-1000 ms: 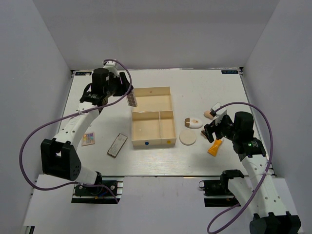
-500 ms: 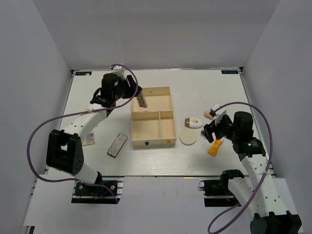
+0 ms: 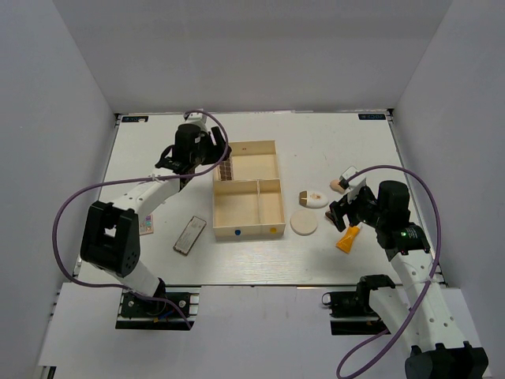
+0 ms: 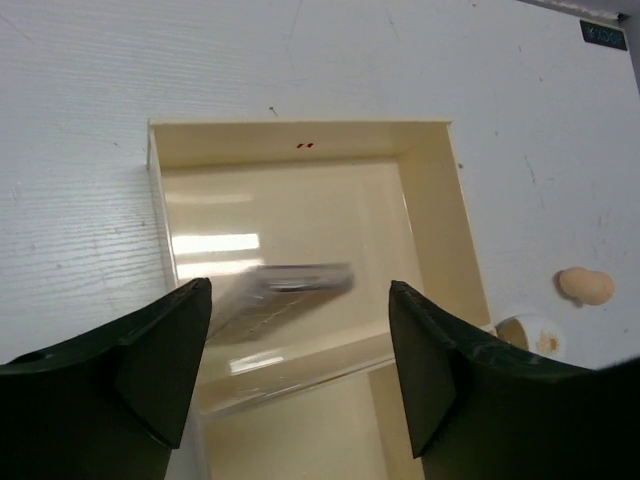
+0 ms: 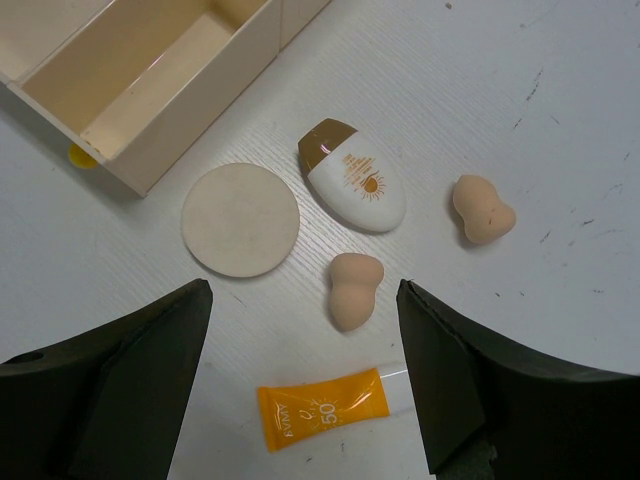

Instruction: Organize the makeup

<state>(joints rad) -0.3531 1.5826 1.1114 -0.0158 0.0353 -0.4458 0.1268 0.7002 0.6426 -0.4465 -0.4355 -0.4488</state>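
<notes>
My left gripper [image 3: 218,160] hangs over the back compartment of the cream tray [image 3: 246,143] with its jaws wide open. A dark gridded palette [image 3: 224,170] lies tilted and blurred below the jaws in the left wrist view [image 4: 290,284], at the compartment's left side. A brownish palette [image 3: 189,234] and a multicoloured palette [image 3: 143,225] lie on the table left of the tray. My right gripper [image 5: 302,292] is open and empty above a peach sponge [image 5: 355,290] and the orange tube [image 5: 325,408]. The cream puff [image 5: 240,220], white oval bottle [image 5: 352,187] and a second sponge [image 5: 482,210] lie close by.
The tray's two front compartments [image 3: 249,207] hold nothing. The tray's front corner [image 5: 150,165] lies just left of the puff. The white table [image 3: 331,150] is walled by white panels on three sides. Purple cables loop beside both arms.
My left gripper has swung right from beside the tray to over its back compartment, carrying the dark palette, and has opened. The palette now drops loose. The right arm has not moved.
</notes>
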